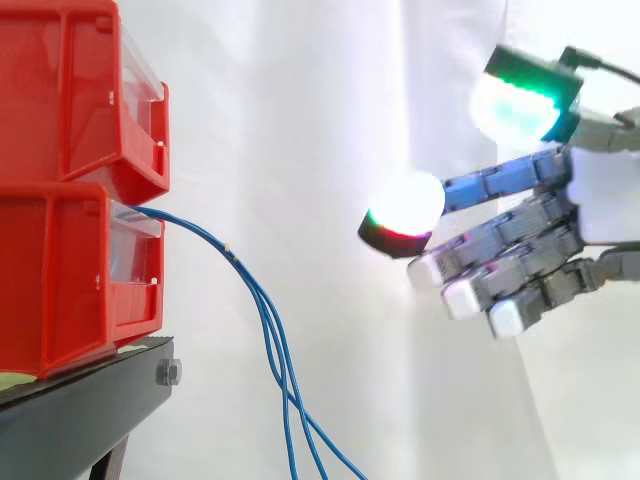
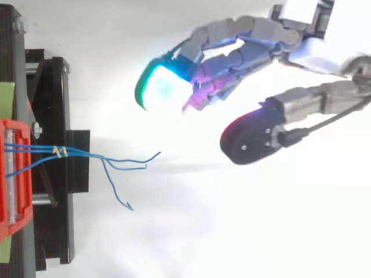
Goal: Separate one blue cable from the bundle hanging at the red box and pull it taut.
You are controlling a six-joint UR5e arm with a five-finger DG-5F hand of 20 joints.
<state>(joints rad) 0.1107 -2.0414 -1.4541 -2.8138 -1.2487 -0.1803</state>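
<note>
A bundle of thin blue cables (image 1: 268, 330) comes out of the lower red box (image 1: 80, 280) and hangs down in a curve past the stand's edge. From above, the blue cables (image 2: 110, 159) leave the red box (image 2: 14, 174) held by a small yellow tag, then fan out into three loose ends. My hand (image 1: 560, 235) hovers to the right of the cables, well apart from them, and holds nothing. Its fingers are stretched out towards the boxes, with the thumb (image 2: 252, 136) spread to one side. In the top view the hand (image 2: 243, 55) sits above and right of the cable ends.
Two red bins are stacked on a black stand (image 1: 90, 400), the upper red bin (image 1: 80, 90) over the lower one. A white curtain hangs behind. Open space lies between the hand and the cables.
</note>
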